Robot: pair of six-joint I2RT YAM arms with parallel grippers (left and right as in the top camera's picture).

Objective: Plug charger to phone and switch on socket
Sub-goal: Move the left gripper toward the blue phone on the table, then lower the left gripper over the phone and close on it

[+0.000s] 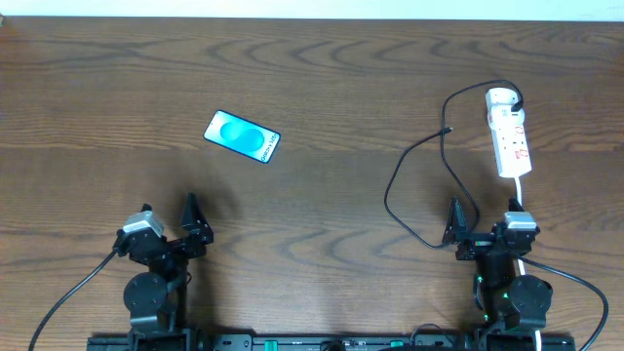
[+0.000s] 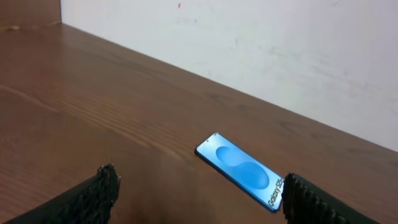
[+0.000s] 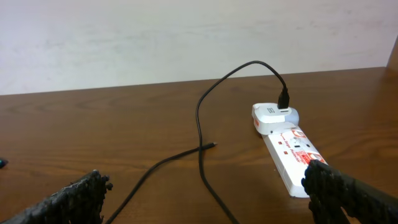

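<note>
The phone (image 1: 242, 136) lies flat left of centre with its cyan screen up; the left wrist view has the phone (image 2: 242, 169) just ahead of my right-hand finger. My left gripper (image 1: 168, 219) (image 2: 200, 183) is open and empty, nearer the front edge than the phone. The white socket strip (image 1: 508, 136) (image 3: 289, 146) lies at the right. The black charger cable (image 1: 390, 185) (image 3: 200, 118) runs from a white adapter (image 3: 273, 117) on the strip, loops over the table, and its plug tip (image 1: 448, 130) (image 3: 213, 145) lies loose. My right gripper (image 1: 483, 222) (image 3: 206, 177) is open and empty, in front of the strip.
The strip's white cord (image 1: 520, 190) runs toward my right arm. Thicker black robot cables (image 1: 68, 292) trail from both grippers toward the front edge. A pale wall (image 2: 249, 50) stands behind the far table edge.
</note>
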